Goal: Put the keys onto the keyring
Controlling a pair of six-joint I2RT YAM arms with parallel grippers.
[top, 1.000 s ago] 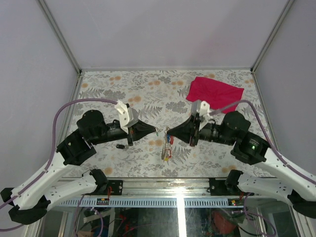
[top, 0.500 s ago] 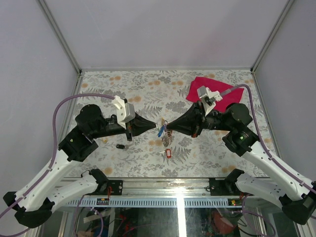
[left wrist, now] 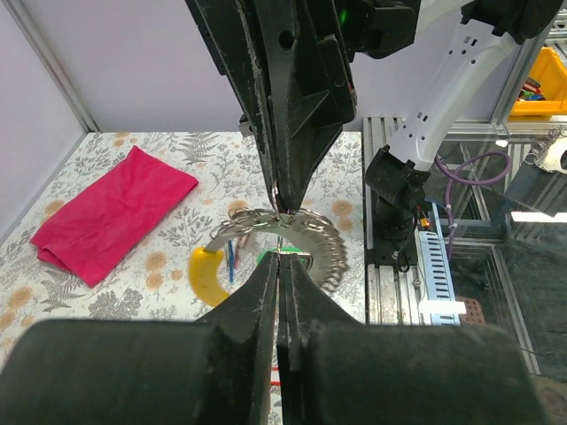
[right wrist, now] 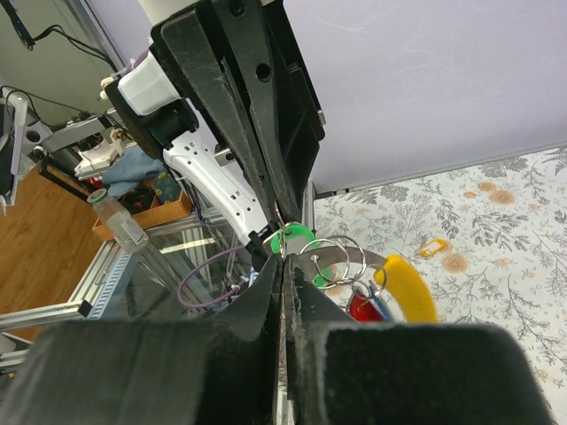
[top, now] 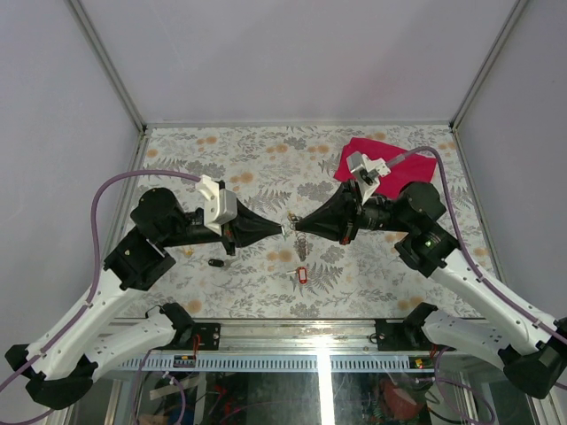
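Observation:
Both grippers meet tip to tip above the middle of the table. My right gripper (top: pixel 298 223) is shut on the keyring (top: pixel 300 239), a silvery ring bundle (left wrist: pixel 297 221) with a yellow tag (left wrist: pixel 205 276) and a blue one hanging below. My left gripper (top: pixel 283 232) is shut on a green-tagged key (right wrist: pixel 299 239), close to the rings (right wrist: pixel 344 261). A red-tagged key (top: pixel 301 275) lies on the table below them. A small black piece (top: pixel 215 262) lies by the left arm.
A red cloth (top: pixel 385 163) lies crumpled at the back right, behind the right arm. The flower-patterned tabletop (top: pixel 221 159) is walled on three sides. A loose yellow tag (right wrist: pixel 432 248) rests on the table.
My right gripper has lifted the keyring slightly higher and stayed close to the left gripper. The red-tagged key stayed on the table. The left gripper kept hold of the green key.

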